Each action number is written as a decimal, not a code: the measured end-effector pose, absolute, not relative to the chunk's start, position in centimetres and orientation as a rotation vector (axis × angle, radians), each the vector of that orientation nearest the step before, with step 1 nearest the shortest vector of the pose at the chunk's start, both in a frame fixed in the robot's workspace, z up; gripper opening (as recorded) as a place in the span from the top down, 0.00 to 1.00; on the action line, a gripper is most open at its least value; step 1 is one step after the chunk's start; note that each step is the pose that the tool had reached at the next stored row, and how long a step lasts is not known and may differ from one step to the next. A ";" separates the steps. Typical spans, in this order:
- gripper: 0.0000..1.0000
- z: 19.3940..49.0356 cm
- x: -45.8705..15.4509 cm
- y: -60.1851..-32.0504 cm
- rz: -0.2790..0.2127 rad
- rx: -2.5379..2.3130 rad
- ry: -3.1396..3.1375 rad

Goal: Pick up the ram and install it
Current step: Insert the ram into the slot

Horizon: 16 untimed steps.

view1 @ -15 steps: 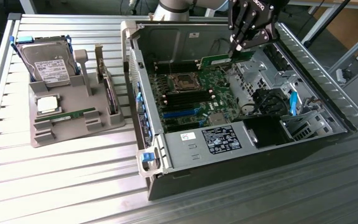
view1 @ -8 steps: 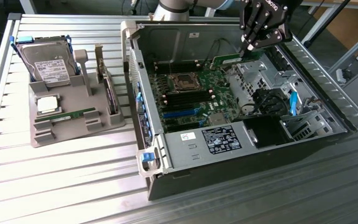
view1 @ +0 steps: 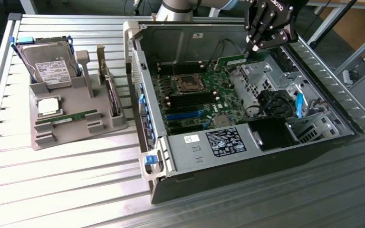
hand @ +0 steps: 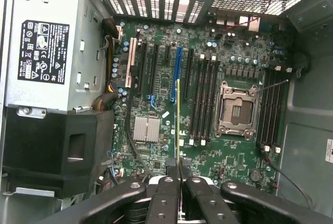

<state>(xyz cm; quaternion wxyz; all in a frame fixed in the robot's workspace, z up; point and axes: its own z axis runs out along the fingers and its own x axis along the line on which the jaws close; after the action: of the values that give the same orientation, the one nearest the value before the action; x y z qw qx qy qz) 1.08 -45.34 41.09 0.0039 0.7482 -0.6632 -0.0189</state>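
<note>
My gripper (view1: 254, 47) hangs over the back of the open computer case (view1: 146, 71) and is shut on the ram (view1: 231, 61), a thin green stick held level above the motherboard (view1: 195, 102). In the wrist view the ram (hand: 178, 120) shows edge-on as a thin yellow-green line running out from between my gripper (hand: 180, 168) fingers. It hovers over the board beside the blue slot (hand: 176, 73). The long dark memory slots (hand: 203, 99) lie on both sides of the open CPU socket (hand: 237, 109).
A grey tray (view1: 74, 130) on the exterior view's left holds a hard drive (view1: 49, 61), a square silver chip (view1: 48, 105), another green stick (view1: 65, 118) and an upright card (view1: 110, 88). The power supply (view1: 224, 142) and the black drive cage (view1: 274, 133) fill the case's near end.
</note>
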 end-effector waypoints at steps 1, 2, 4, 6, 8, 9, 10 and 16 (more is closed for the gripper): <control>0.89 41.1 1.1 -45.3 -0.059 2.345 -2.078; 0.89 41.1 1.1 -45.3 -0.059 2.345 -2.078; 0.89 41.0 1.1 -45.3 -0.059 2.345 -2.078; 0.89 40.9 1.1 -45.3 -0.060 2.345 -2.079; 0.89 40.8 1.1 -45.2 -0.060 2.346 -2.078; 0.89 40.8 1.1 -45.2 -0.060 2.346 -2.078; 0.89 40.8 1.1 -45.2 -0.060 2.347 -2.077; 0.89 40.5 1.1 -45.2 -0.060 2.347 -2.077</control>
<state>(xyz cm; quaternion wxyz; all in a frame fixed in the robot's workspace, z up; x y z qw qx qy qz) 1.07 -45.17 40.51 0.0035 0.7487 -0.6626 -0.0192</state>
